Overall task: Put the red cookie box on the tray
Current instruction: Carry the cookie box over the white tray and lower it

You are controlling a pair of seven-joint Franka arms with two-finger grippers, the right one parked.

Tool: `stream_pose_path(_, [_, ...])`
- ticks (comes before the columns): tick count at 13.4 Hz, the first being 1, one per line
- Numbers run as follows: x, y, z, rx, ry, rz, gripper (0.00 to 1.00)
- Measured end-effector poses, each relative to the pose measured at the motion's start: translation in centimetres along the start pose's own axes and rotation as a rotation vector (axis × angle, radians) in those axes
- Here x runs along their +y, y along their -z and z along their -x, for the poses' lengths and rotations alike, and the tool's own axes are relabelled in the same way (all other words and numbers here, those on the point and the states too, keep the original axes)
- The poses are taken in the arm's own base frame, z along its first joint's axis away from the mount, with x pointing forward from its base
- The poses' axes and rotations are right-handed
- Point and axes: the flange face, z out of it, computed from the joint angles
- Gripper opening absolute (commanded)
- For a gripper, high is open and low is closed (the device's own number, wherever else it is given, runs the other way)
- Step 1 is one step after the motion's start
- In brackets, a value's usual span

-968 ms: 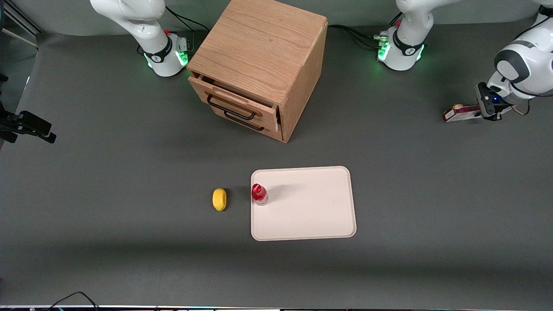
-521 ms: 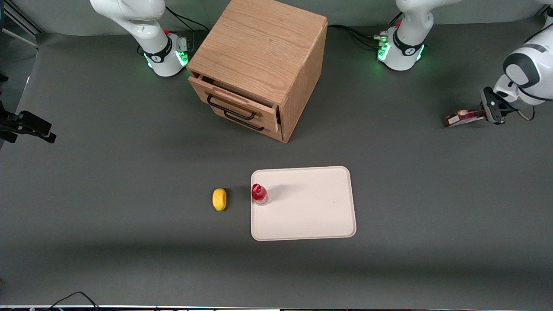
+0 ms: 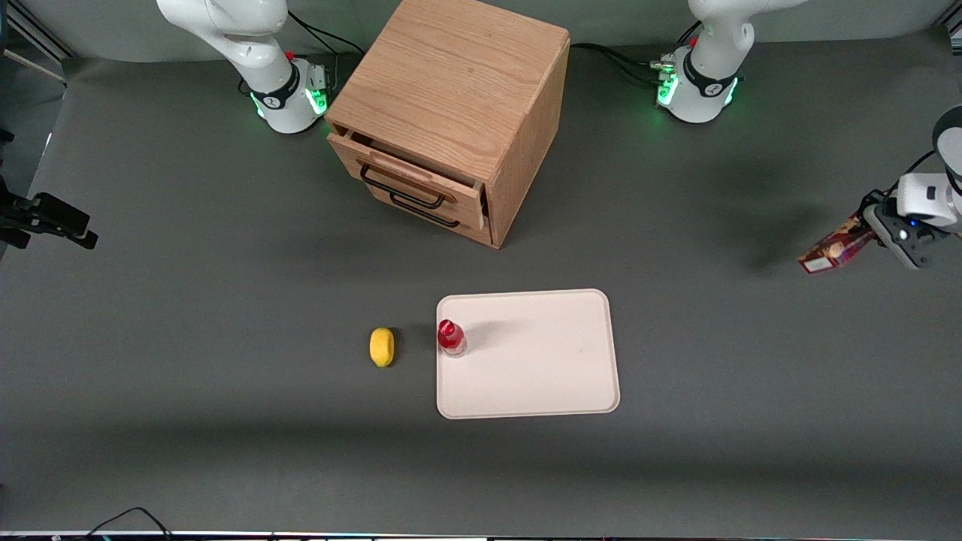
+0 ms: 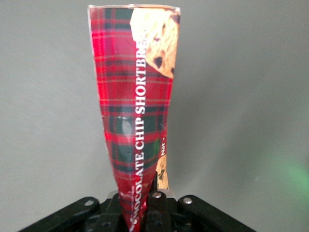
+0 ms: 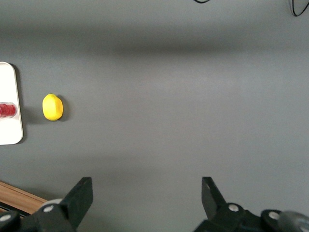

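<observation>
1. Holding the box (image 3: 834,251) by one end, the gripper (image 3: 881,234) hangs in the air at the working arm's end of the table. Its fingers are pinched on the box.
2. Its arm comes in from the edge of the front view, with a white wrist and a small blue light just above the gripper.
3. In the front view the box sticks out from the gripper toward the middle of the table. It is tilted, and its free end dips lower and shows a white patch.
4. A dark shadow lies on the grey table (image 3: 225,421) near the box. The box does not touch it, so the box is up off the table.
5. In the left wrist view the box (image 4: 137,121) is long and thin, with a red, green and yellow check pattern.
6. White letters run along it and read "CHOCOLATE CHIP SHORTBR". Cookie pictures show at both ends.
7. The box looks squeezed narrow where the black gripper (image 4: 142,208) grips it, and wider at the free end.
8. The tray (image 3: 541,376) lies flat on the table, nearer the front camera than the box and well apart from it.
9. A small bottle (image 3: 451,338) with a red cap stands on the tray's edge, on the side toward the parked arm.
10. A lemon (image 3: 382,347) lies on the table just beside the tray, near the bottle.
11. A wooden cabinet (image 3: 451,113) stands farther from the camera than the tray. Its top drawer is open a crack.
</observation>
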Motion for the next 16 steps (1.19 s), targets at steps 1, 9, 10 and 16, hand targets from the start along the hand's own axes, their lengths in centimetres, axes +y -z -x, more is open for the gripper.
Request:
stream_pose_path(1, [0.4, 2.3, -2.8, 0.0, 0.072, -0.007, 0.0])
stream_pose_path(9, [5.8, 10.1, -24.8, 0.051, 0.567, 0.015, 0.0])
stream_pose_path(10, [6.8, 9.5, -27.9, 0.054, 0.634, 0.031, 0.0])
stream_pose_path(16, [13.1, 1.0, -43.0, 0.133, 0.89, 0.007, 0.0])
